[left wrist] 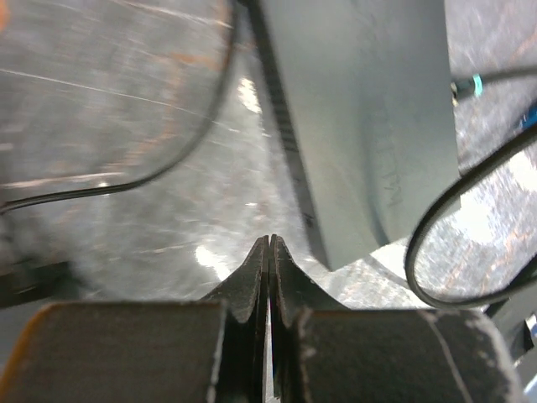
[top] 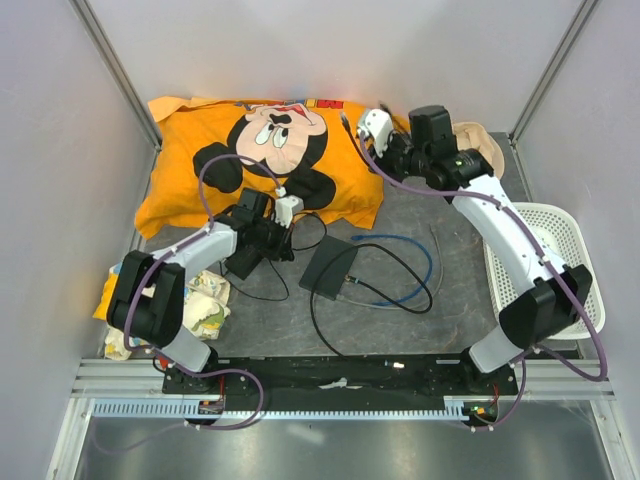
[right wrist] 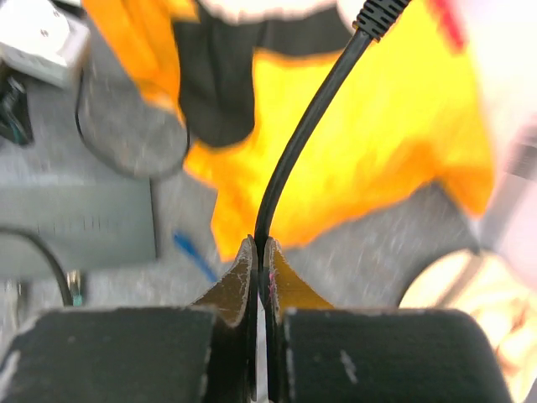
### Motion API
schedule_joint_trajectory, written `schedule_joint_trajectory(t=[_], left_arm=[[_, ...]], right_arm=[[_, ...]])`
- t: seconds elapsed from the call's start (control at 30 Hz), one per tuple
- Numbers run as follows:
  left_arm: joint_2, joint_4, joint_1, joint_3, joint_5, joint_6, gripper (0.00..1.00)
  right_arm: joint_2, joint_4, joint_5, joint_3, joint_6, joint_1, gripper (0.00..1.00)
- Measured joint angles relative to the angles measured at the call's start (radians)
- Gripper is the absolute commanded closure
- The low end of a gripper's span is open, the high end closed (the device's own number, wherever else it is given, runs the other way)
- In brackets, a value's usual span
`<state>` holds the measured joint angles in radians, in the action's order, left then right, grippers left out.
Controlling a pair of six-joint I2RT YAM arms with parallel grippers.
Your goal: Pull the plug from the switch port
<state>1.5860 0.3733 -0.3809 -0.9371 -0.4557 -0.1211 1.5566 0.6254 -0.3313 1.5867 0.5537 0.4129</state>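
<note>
The right gripper (right wrist: pixel 258 252) had its two dark, rough-faced fingers pressed together on a thin, smooth black rubber cable (right wrist: pixel 294 151), pinching it at the very tips. Directly ahead of the tips the cable curved upward to its ribbed black plug end (right wrist: pixel 379 13), which hung free in the air and touched nothing. Behind it lay a soft orange cloth pillow with a cartoon print (right wrist: pixel 394 143). Far to this gripper's left, on the speckled grey table mat (right wrist: pixel 361 243), lay the switch, a flat matte black rectangular box (right wrist: pixel 75 222), well apart from the plug.

The left gripper (left wrist: pixel 269 252) was fully closed and held nothing. Its tips were low over the mat, with a corner of the switch just beside them on the right. Beyond that corner another thin black cable with a teal tip (left wrist: pixel 474 82) came near the box's edge; whether it sat in a port I could not tell.

In my judgement the pull itself was done for the held plug. The next move called only for carrying it clear and letting go gently, because the limp cable could swing or drag the light box.
</note>
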Motion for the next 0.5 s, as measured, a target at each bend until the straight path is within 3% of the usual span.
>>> schedule_joint_trajectory(t=[0.17,0.37,0.5], left_arm=[[-0.074,0.013,0.091,-0.016,0.059,0.001,0.99],[-0.317,0.042,0.343,-0.016,0.214,0.031,0.98],[-0.503,0.037,0.357,-0.004,0.312,0.054,0.99]], right_arm=[[0.086,0.017,-0.061,0.172,-0.046,0.045,1.0],[0.149,0.055,-0.153,0.246,-0.069,0.198,0.98],[0.163,0.08,-0.287,0.246,-0.062,0.284,0.97]])
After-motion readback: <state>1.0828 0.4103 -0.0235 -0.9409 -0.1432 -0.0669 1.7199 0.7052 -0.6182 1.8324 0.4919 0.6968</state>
